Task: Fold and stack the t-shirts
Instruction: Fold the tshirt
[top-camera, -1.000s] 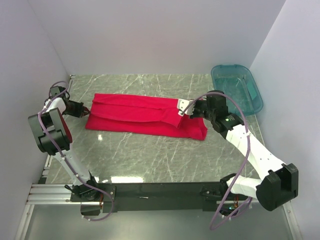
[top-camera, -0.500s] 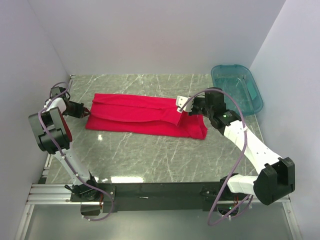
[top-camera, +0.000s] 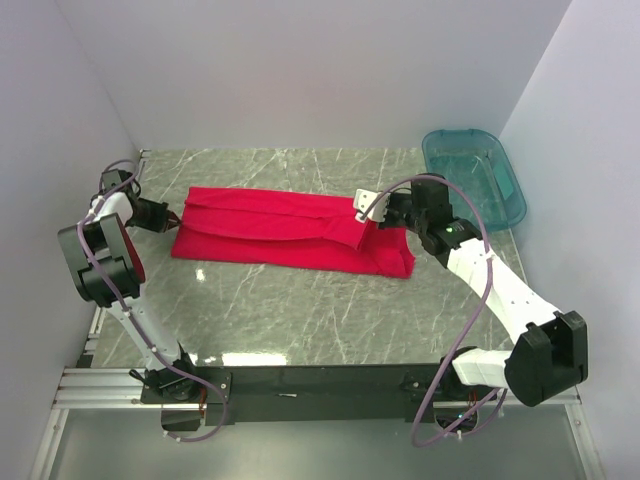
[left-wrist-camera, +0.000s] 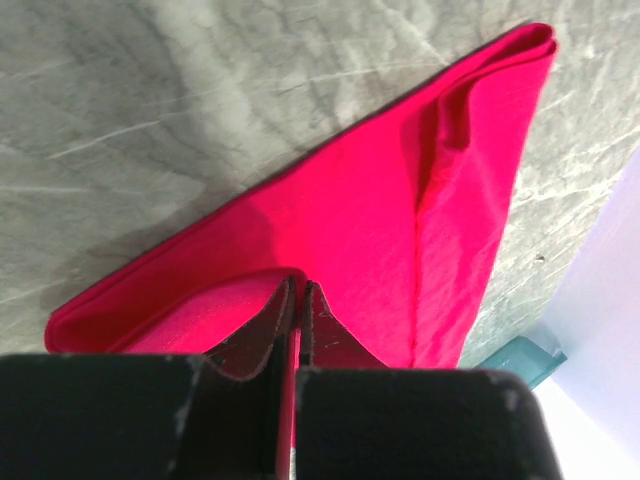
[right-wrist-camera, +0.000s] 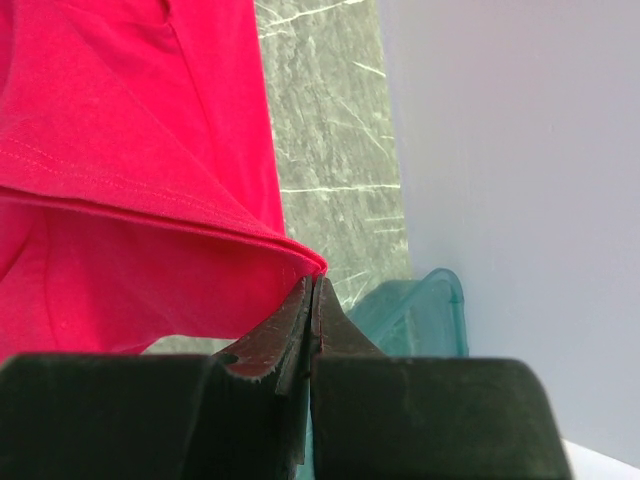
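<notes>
Item, red t-shirt (top-camera: 280, 232): lies folded into a long band across your table (top-camera: 300, 310). Your left tool (top-camera: 170, 219): pinched shut on its left end. Your right tool (top-camera: 372, 215): pinched shut on a lifted fold near the right end, apparently the top layer. Teal bin (top-camera: 472, 176): far right corner, apart from the shirt.

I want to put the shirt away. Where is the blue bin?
In the top view, the blue bin sits in the far right corner of the table, just beyond the right gripper and the red t-shirt.
</notes>
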